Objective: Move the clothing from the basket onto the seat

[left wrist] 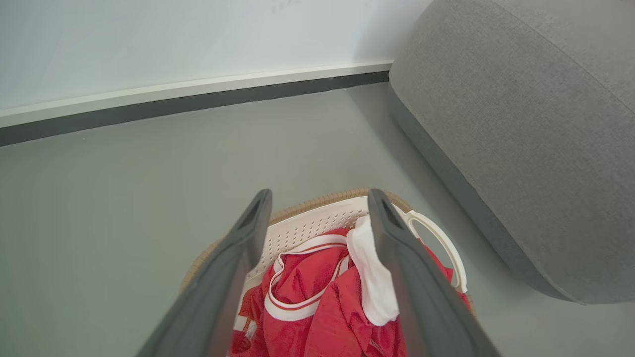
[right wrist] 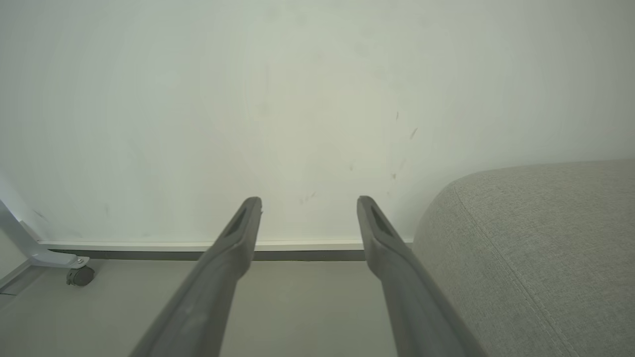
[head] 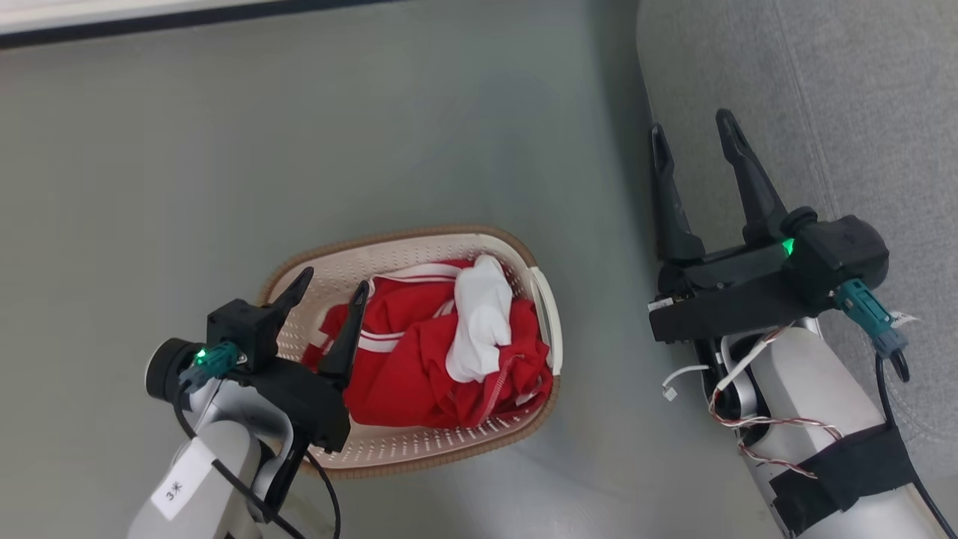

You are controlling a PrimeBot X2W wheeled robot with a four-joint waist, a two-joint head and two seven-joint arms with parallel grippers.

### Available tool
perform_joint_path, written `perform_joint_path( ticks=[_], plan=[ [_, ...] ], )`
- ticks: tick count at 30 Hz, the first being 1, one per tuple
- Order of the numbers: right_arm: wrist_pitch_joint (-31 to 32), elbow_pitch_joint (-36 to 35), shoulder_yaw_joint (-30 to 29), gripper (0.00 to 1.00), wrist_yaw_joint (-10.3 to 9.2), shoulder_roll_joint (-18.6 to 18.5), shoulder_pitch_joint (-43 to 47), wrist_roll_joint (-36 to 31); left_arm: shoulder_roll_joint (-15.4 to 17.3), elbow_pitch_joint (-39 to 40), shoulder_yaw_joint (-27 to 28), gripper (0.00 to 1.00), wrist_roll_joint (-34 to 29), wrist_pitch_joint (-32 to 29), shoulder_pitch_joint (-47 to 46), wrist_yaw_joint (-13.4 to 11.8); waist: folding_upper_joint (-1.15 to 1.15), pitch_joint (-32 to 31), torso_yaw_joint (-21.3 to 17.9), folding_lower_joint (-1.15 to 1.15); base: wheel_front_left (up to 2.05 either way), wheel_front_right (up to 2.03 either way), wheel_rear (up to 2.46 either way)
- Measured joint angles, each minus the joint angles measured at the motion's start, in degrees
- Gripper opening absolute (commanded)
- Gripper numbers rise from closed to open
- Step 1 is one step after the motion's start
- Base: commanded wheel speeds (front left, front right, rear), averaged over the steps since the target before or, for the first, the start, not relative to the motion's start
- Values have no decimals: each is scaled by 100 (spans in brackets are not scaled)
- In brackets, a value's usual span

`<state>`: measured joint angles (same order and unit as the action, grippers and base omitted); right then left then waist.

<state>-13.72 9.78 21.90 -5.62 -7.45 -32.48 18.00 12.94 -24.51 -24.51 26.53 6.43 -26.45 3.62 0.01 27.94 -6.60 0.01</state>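
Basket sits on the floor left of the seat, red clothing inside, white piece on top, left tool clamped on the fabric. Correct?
One thing is off: the left tool is open above the basket, gripping nothing, as the left wrist view shows. The rest stands: basket on the floor left of the seat, red clothing inside, white piece on top.

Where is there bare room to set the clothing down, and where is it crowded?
The seat top is bare beyond the right pincer. The floor between basket and seat is free. Crowded: the basket, heaped with clothing, with the open left pincer over its left side.
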Motion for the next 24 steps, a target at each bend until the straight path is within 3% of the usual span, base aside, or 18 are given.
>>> perform_joint_path(
  ticks=[9, 24],
  plan=[
    [-8, -83, 119, 100, -1, 114, -322, -63, 18, -502, -212, 100, -122, -248, -404, 197, 0, 566, -319, 0, 0, 0, 0],
    [-55, -118, 232, 100, -19, 275, -489, -83, 31, -1254, -454, 100, -74, -716, -757, 301, -1, 1145, -876, -1, 0, 0, 0]
  ],
)
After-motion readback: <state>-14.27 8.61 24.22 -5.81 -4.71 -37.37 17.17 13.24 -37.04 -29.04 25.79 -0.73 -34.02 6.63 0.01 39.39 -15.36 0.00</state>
